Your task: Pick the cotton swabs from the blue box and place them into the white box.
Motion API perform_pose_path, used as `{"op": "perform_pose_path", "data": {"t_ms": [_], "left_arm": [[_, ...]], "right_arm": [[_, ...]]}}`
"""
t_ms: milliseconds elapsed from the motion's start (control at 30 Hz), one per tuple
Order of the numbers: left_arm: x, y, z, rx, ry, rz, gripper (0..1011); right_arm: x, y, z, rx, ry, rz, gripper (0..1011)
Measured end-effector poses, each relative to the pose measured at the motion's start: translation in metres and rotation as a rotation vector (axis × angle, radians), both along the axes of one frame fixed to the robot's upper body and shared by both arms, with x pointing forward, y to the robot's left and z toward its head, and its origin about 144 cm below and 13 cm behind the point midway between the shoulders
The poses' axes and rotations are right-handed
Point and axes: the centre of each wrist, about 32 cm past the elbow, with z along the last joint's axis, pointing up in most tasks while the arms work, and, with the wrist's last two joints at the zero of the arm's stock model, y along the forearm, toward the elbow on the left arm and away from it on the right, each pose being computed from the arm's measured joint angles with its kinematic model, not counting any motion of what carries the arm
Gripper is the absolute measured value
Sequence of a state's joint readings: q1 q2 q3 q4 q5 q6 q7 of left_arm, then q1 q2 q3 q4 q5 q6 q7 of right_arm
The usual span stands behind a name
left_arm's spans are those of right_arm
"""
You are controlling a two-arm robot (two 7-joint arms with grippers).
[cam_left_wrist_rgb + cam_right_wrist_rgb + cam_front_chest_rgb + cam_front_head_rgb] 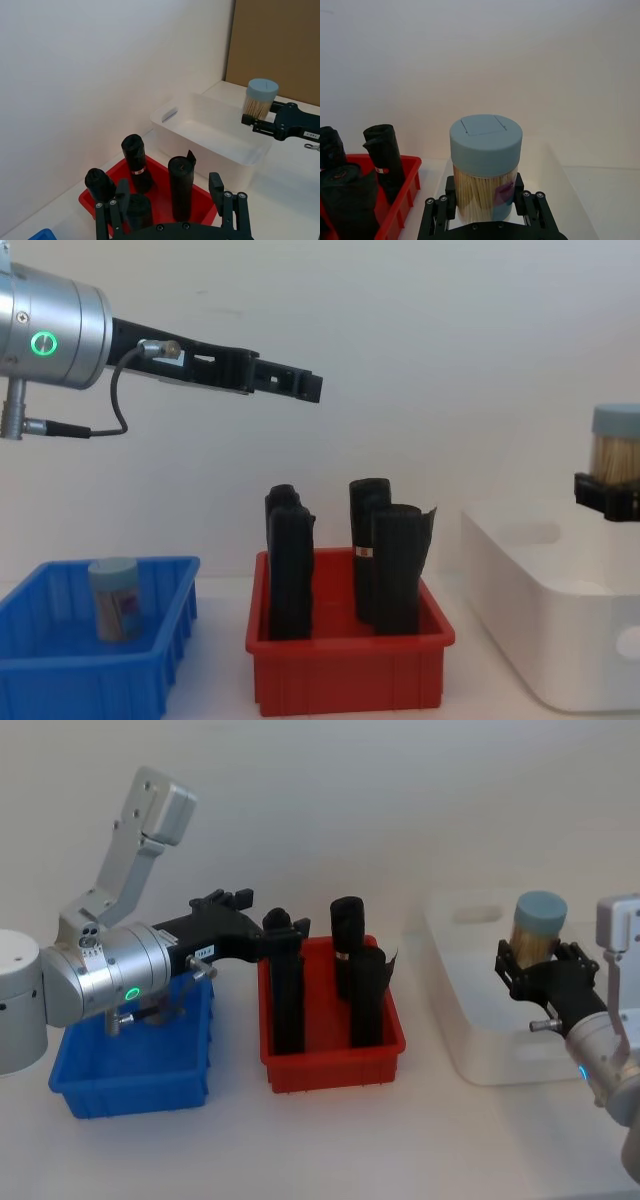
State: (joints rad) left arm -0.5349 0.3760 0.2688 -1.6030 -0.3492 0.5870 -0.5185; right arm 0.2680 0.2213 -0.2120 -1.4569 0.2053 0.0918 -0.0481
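Note:
My right gripper (541, 966) is shut on a tub of cotton swabs (540, 926), clear with a pale blue-grey lid, and holds it upright above the white box (478, 1065). The right wrist view has the tub (485, 159) between the fingers (527, 200). A second tub of cotton swabs (113, 598) stands in the blue box (95, 665) at the left. My left gripper (266, 916) hangs open and empty in the air over the back left of the red bin, right of the blue box (135, 1098). In the left wrist view its fingers (218, 186) stand wide apart.
Between the two boxes stands a red bin (335, 1068) with several tall black rolls (287, 990) upright in it. A plain wall runs close behind the table. My left arm's silver wrist (110, 970) covers part of the blue box.

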Motion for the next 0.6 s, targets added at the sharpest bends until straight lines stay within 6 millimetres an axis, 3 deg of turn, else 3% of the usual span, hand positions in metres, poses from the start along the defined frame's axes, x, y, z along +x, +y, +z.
{"op": "perform_pose_path", "data": {"t_ms": [600], "left_arm": [[0.000, 0.000, 0.000, 0.000, 0.000, 0.000, 1003]], "right_arm": [[0.028, -0.012, -0.016, 0.015, 0.088, 0.069, 640]]}}
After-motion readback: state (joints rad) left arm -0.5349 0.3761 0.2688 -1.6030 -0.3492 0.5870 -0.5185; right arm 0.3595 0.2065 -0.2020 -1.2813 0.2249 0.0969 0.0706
